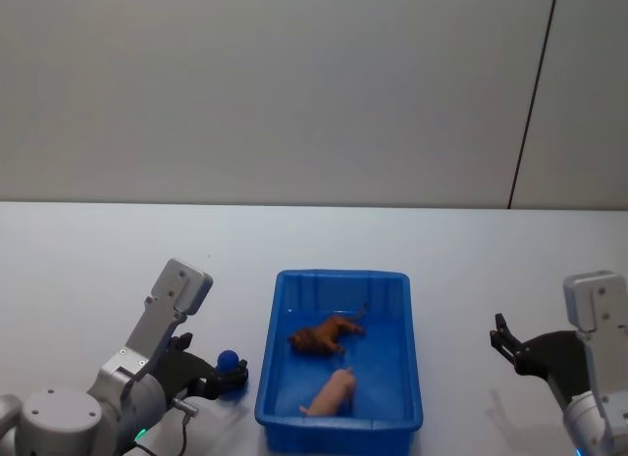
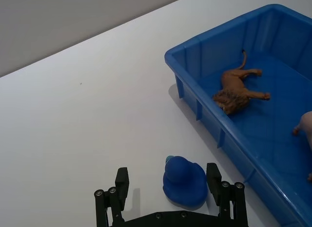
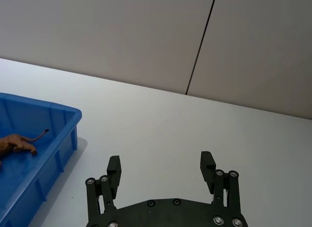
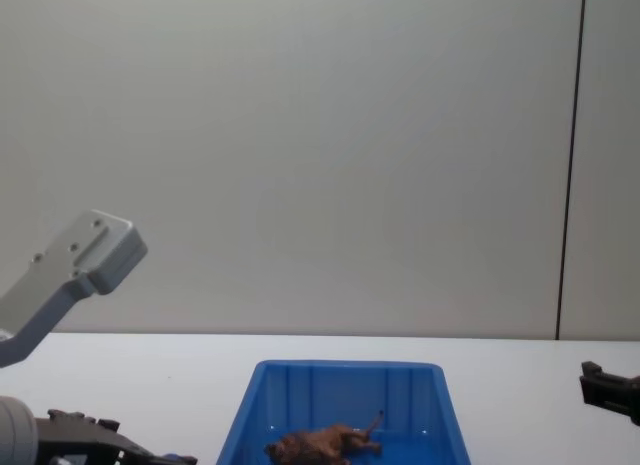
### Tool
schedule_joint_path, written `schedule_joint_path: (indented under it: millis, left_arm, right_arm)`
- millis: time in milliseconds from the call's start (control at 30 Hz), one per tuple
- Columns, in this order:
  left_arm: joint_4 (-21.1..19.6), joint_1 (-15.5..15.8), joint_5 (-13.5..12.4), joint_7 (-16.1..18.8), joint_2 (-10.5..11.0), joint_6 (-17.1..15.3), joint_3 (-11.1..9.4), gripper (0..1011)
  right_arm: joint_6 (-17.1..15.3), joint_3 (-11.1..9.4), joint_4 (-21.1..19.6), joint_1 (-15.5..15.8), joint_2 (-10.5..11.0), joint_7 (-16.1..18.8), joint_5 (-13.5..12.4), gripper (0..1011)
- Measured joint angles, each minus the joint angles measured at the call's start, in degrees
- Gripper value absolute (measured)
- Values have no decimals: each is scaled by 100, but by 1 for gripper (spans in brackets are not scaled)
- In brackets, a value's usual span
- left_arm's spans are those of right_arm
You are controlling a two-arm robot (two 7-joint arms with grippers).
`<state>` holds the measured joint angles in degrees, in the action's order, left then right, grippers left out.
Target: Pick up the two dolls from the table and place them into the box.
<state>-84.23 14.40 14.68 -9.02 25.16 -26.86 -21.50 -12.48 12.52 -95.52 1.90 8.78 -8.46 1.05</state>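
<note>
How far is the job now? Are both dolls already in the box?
Not done yet: the brown doll and the pink doll both lie inside the blue box. In hand: nothing; the left gripper stands open around a small blue duck, the right gripper open over the table. Left: the duck, still to go into the box.

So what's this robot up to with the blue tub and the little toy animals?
It is tidying toys into the blue box on the white table. Two toys lie inside already: the reddish-brown lion and the pale pink one nearer the robot. The left gripper is open beside the box, its fingers either side of a small blue duck sitting on the table. The right gripper hangs open over bare table on the box's other side, holding nothing.
</note>
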Motion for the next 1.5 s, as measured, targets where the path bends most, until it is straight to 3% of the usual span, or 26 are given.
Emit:
schedule_joint_path:
  millis: [567, 733, 1333, 1500]
  left_arm:
    - [376, 248, -309, -317, -166, 51, -48, 988]
    - [467, 302, -366, -405, -200, 65, -61, 881]
    - [723, 386, -426, -636, -277, 120, -85, 310]
    - [727, 379, -426, -647, -278, 141, -85, 263]
  right_arm:
    - [0, 0, 0, 0, 0, 0, 0, 1001]
    - [0, 0, 0, 0, 0, 0, 0, 1001]
    - [0, 0, 0, 0, 0, 0, 0, 1001]
    - [0, 0, 0, 0, 0, 0, 0, 1001]
